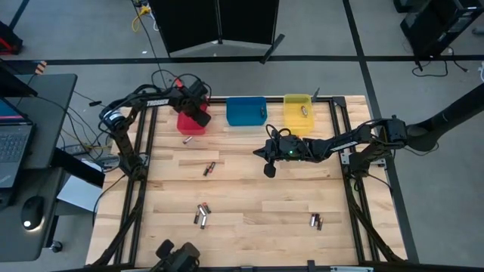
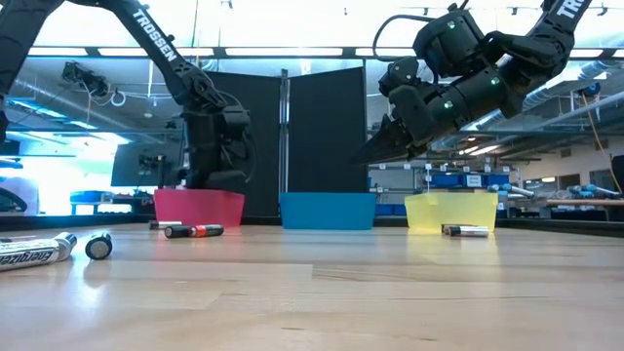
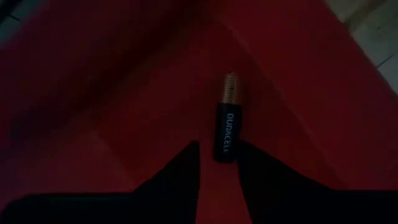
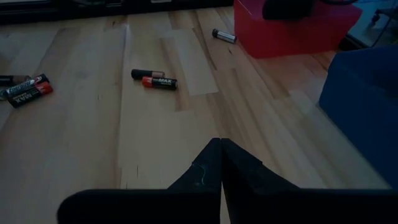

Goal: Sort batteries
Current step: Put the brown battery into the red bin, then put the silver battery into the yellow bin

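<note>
My left gripper [image 1: 198, 113] reaches down into the red bin [image 1: 184, 125]. In its wrist view the fingers [image 3: 217, 163] are open. A black and copper battery [image 3: 226, 121] lies on the bin's floor, its dark end between the fingertips. My right gripper [image 1: 265, 153] hangs shut and empty [image 4: 221, 163] above the table, in front of the blue bin [image 1: 246, 112]. Loose batteries lie on the wood near the red bin [image 1: 187, 140], mid-table [image 1: 209, 168], and toward the near edge [image 1: 202, 214] [image 1: 315, 221]. Another rests in the yellow bin [image 1: 305, 110].
Red, blue and yellow bins [image 1: 297, 113] stand in a row along the table's far edge. The low view shows batteries on the wood [image 2: 195, 231] [image 2: 468, 231] [image 2: 34, 251]. Bare wood lies under my right gripper. A desk with a laptop [image 1: 15, 151] stands off the table's left side.
</note>
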